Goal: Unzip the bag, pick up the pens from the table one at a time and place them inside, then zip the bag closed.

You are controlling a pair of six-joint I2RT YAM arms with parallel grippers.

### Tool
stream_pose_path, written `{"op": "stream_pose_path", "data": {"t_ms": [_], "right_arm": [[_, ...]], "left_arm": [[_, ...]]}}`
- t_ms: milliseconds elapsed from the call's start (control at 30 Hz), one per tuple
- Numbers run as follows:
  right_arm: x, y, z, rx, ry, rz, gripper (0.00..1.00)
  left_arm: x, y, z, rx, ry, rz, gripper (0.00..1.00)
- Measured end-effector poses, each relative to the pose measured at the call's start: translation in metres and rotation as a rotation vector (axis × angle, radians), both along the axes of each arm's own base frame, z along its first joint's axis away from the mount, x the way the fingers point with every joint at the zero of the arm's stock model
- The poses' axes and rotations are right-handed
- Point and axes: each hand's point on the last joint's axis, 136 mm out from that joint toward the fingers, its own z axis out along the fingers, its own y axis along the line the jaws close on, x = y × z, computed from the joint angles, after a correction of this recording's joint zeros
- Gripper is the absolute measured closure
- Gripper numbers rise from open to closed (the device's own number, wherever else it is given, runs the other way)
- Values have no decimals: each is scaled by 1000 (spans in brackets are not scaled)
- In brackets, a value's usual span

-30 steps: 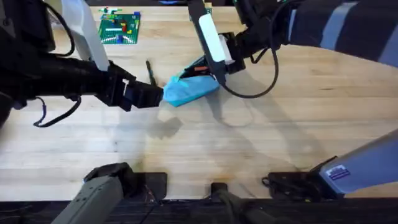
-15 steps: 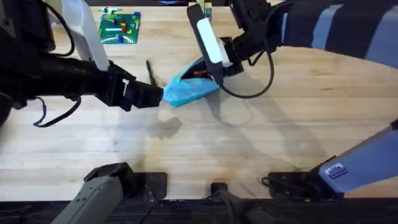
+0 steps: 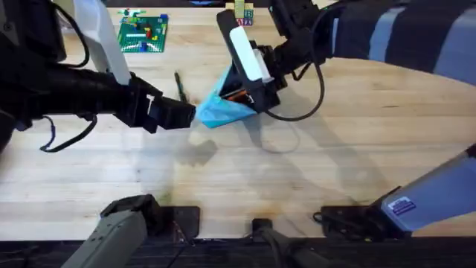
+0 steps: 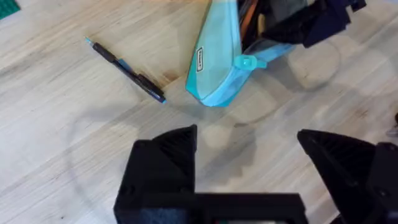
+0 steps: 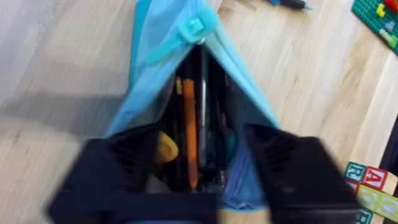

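The table point(image 3: 312, 164) of pale wooden planks spans the scene. The left arm stretches across from the left side, and its gripper point(image 3: 184, 115) sits just left of the bag; in its wrist view the left gripper point(image 4: 249, 146) has its jaws spread open with nothing between them, the bag's near end lying a little beyond them. The right arm reaches in from the far right, and the right gripper point(image 3: 249, 93) is at the bag's far end, its black fingers point(image 5: 118, 168) straddling the open mouth; whether they pinch the fabric I cannot tell. The bag point(image 3: 223, 108), a light blue pouch, lies left of the table's middle on the far half, its far end tilted up and gaping, its teal zipper pull point(image 5: 194, 26) at the low end. An orange pen point(image 5: 188, 134) lies inside the bag among other slim items. A dark pen point(image 3: 178, 84) lies on the table just left of the bag, apart from it. A green brick plate point(image 3: 143, 33) sits at the far left
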Motion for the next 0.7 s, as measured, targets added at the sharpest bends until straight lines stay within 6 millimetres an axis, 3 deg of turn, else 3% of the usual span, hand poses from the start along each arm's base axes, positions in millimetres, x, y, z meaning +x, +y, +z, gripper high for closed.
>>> {"op": "stream_pose_path", "data": {"t_ms": [33,67,500,700], "right_arm": [[1,0,1,2,-4,1,42],[1,1,1,3,-5,-1,15],[6,-5,0,-37,-5,-65,6],[13,-14,19,-46,-16,-199,6]], "left_arm": [[0,0,0,0,0,0,6],[0,0,0,0,0,0,6],[0,0,0,0,0,0,5],[0,0,0,0,0,0,5]]}}
